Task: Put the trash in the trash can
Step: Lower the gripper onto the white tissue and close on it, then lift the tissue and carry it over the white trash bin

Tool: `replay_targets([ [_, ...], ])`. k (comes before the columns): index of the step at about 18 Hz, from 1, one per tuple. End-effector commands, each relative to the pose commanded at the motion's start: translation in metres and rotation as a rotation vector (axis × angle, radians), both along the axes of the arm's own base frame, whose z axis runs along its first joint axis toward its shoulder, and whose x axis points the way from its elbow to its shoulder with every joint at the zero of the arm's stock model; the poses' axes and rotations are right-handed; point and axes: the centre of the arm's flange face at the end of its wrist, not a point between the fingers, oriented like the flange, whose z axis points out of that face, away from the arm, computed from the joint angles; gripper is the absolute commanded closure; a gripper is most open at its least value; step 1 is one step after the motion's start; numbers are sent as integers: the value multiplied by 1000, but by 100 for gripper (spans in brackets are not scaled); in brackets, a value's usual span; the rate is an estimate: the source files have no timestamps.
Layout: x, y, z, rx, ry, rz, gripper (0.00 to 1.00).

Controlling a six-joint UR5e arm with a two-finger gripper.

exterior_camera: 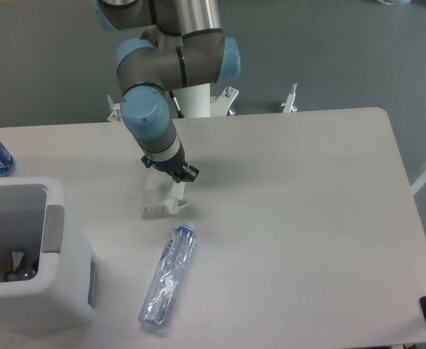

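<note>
Claw (171, 177) directly over wrapper (160, 201), touching.

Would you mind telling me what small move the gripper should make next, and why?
Probably lift the crumpled white plastic wrapper. The gripper sits low right over its top edge, the wrapper lies on the table, and whether it is gripped cannot be told from this view.

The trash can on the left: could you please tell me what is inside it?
Through the opening of the trash can, a few small items lie at the bottom, too small to identify. The walls hide the rest of the interior.
</note>
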Motion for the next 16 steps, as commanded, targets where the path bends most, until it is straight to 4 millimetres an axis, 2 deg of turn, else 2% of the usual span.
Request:
replay_targets([
  [3,-16,4,43,55,-33,35,100],
  [7,-42,-1,124,323,-74,139,100],
  [10,-58,-4,177,498,-105,264,100],
  [13,-68,6,232,648,-110,410,100],
  [16,-74,20,269,800,-78,577,100],
])
